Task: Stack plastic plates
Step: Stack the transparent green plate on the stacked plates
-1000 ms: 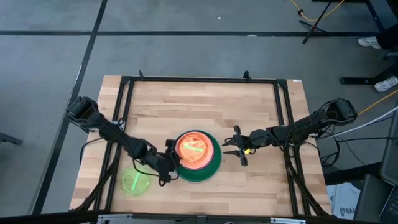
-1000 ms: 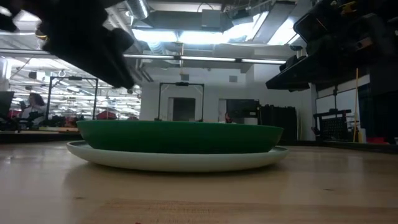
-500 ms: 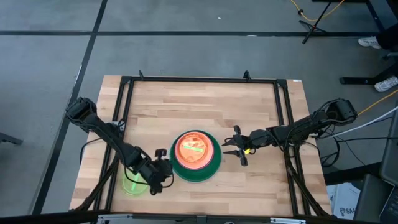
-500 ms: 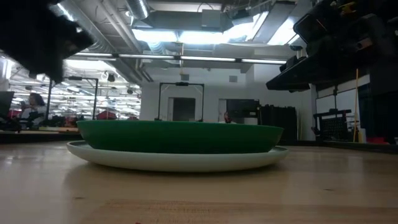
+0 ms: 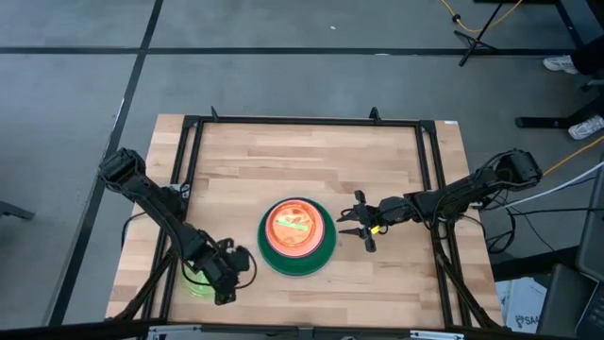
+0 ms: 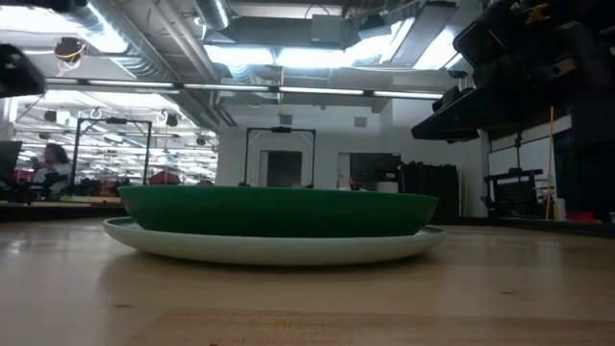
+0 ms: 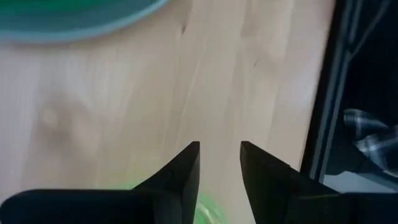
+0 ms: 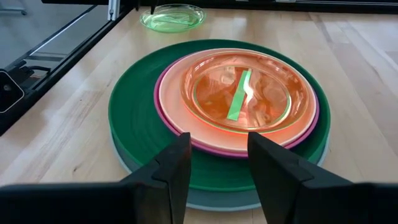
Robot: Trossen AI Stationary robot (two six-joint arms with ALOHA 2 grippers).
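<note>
Your stack sits mid-table: dark green plate point(image 5: 321, 253) on a pale blue plate point(image 6: 279, 250), then magenta plate point(image 8: 311, 127), with orange plate point(image 8: 208, 87) and a neon green strip point(image 8: 239, 93) on top. One loose neon green plate point(image 5: 196, 280) lies near the left front corner. Your left gripper point(image 5: 236, 269) hovers just right of it, fingers point(image 7: 186, 171) parted, gripping nothing. Your right gripper point(image 5: 351, 227) waits just right of the stack, fingers point(image 8: 171, 168) spread, empty.
</note>
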